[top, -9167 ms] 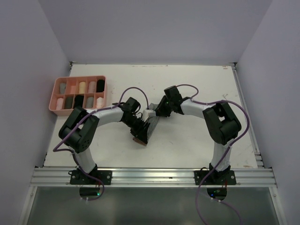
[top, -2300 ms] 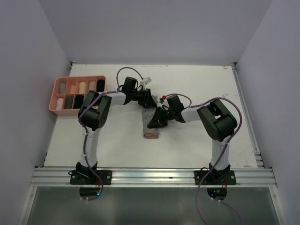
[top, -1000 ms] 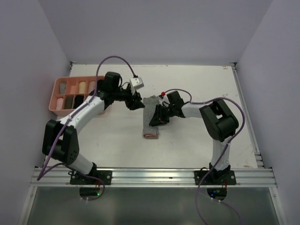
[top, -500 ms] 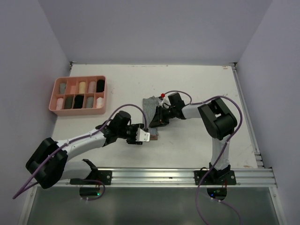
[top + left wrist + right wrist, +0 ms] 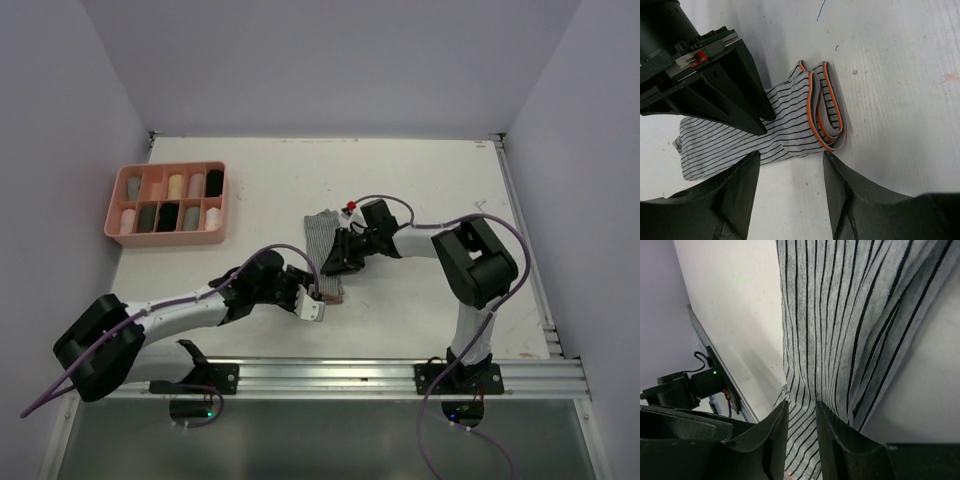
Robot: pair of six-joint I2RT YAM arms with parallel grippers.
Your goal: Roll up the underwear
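The grey striped underwear (image 5: 322,232) lies on the white table, folded into a long strip, its orange-trimmed end (image 5: 826,115) nearest me. My left gripper (image 5: 318,292) sits low at that near end. It is open (image 5: 790,156), with bare table between its fingers and the fabric's edge just past the tips. My right gripper (image 5: 335,262) is down on the middle of the strip. Its jaws stand narrow on a pinch of the striped fabric (image 5: 802,404). In the left wrist view it (image 5: 767,125) covers part of the cloth.
A pink compartment tray (image 5: 165,240) holding several rolled garments stands at the far left of the table. The aluminium rail (image 5: 320,375) runs along the near edge.
My left arm has swung from the far side near the tray round to the near end of the strip. The right gripper has stayed on the fabric's middle.
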